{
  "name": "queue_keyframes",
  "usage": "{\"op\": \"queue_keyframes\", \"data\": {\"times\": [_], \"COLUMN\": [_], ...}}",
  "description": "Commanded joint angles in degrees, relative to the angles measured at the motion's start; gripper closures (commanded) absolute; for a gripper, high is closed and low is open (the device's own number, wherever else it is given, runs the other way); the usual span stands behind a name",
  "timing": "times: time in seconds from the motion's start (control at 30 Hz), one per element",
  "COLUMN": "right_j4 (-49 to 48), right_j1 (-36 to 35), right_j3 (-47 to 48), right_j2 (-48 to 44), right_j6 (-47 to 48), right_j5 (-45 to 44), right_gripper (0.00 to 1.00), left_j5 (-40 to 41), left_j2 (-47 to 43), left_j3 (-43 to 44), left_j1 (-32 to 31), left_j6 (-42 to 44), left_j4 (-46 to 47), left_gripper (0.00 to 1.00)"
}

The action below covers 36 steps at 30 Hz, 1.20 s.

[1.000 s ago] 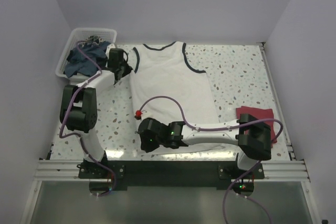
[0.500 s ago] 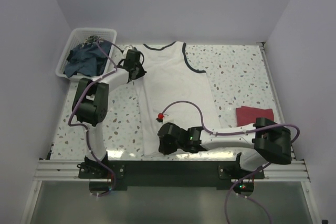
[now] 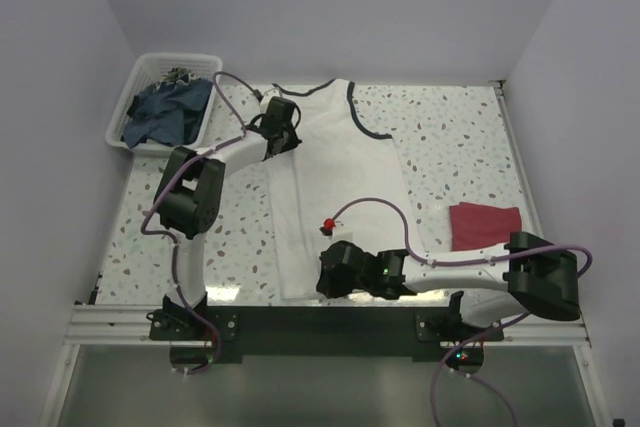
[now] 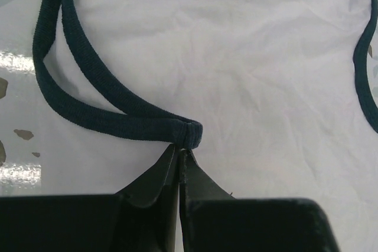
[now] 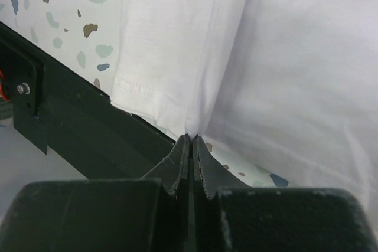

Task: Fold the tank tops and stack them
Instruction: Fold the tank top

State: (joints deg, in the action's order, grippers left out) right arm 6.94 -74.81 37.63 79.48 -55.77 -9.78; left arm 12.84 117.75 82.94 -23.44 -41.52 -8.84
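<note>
At the near edge of the desk (image 3: 450,147), the right end effector (image 5: 190,141) was clamped shut on the hem of the white tank top (image 3: 345,162), which lay spread mid-desk. The dark red tank top (image 3: 485,222) lay apart at the right. The cloth was judged light, limp and easily creased, best pinched at hem and trim. Farthest, the left end effector (image 4: 180,156) was closed on the navy strap (image 4: 147,129).

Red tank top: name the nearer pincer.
Right. The right pincer sits near-left of the red tank top; the left pincer is farther away, far-left across the white tank top.
</note>
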Motion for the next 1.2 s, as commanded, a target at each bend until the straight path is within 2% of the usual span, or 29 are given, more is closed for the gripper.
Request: {"op": "queue_keyframes", "data": {"times": [0.0, 0.9, 1.07, 1.17], "right_j4": [-0.5, 0.8, 1.7, 3.2], "right_j1": [0.0, -3.9, -4.4, -4.6], "right_j3": [-1.1, -6.2, -6.4, -6.6], "right_j2": [-3.8, -4.8, -5.5, -6.8], "right_j6": [-2.2, -7.7, -8.5, -9.4], "right_j5": [-3.0, -8.5, -9.8, -11.4], "right_gripper": [1.0, 1.0, 1.0, 1.0], "left_j5": [2.4, 1.9, 0.9, -1.1], "left_j2": [1.2, 2.7, 2.6, 2.4], "left_j3": [3.7, 4.2, 4.0, 3.5], "left_j1": [-0.8, -3.5, -3.5, -3.5], "left_j6": [-0.9, -0.1, 0.7, 1.3], "left_j4": [-0.4, 1.5, 2.6, 4.4], "left_gripper": [0.93, 0.83, 0.77, 0.68]}}
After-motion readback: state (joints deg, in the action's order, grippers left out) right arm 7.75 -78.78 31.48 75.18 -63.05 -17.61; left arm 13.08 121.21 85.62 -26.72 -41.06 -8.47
